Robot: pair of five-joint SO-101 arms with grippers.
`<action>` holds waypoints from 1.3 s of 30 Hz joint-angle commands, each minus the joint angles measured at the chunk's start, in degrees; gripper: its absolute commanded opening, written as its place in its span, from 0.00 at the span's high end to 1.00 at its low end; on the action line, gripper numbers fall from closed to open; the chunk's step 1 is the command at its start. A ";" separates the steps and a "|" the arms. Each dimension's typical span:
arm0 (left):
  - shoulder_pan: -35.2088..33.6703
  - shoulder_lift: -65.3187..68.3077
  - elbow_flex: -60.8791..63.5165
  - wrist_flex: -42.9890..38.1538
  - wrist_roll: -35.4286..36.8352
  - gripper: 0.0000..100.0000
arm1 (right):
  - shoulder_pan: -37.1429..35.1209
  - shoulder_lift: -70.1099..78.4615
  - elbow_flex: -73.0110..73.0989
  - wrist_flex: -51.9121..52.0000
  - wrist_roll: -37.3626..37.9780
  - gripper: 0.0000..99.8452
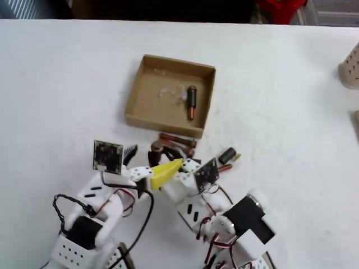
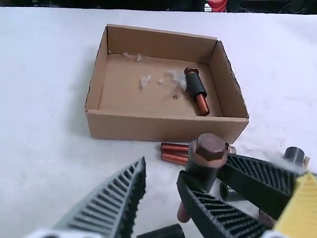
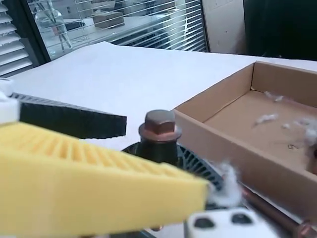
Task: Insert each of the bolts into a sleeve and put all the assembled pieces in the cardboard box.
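On the white worktop (image 1: 280,84), a bolt (image 2: 208,151), already in its sleeve (image 2: 197,176), is pinched upright by the right hand (image 1: 174,158). The left hand (image 1: 136,159) is spread and empty. Boxing seems next: the piece must be lifted over the wall of the box (image 1: 162,124) at 12 o'clock.

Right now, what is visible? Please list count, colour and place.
table: one, white, under everything.
cardboard box: one, brown, mid-table.
sleeved bolt: one, copper and black, inside the box.
loose bolts: at least two, copper, before the box.
standing bolt: one, copper, head up, between the grippers.
loose sleeves: at least three, black, near the grippers.
left gripper: one, dark and yellow, fingers open.
right gripper: one, black.
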 commanded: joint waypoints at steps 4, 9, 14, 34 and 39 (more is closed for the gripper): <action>-4.44 -0.48 -2.73 -10.99 -0.70 0.52 | 0.22 -0.66 -0.35 -1.89 0.62 0.98; -6.73 -0.48 -5.98 -10.73 -0.53 0.52 | 0.22 -0.57 -0.35 -1.89 0.62 0.98; -7.43 -0.48 -13.10 -3.25 2.90 0.52 | 0.22 -0.57 -0.35 -1.89 0.62 0.98; -26.86 -0.40 -13.63 4.75 -3.43 0.92 | 0.31 -0.40 -0.09 -1.63 0.62 0.98; -34.77 -0.40 -4.75 4.13 -3.52 0.98 | 0.13 -0.84 1.49 -1.89 0.62 0.98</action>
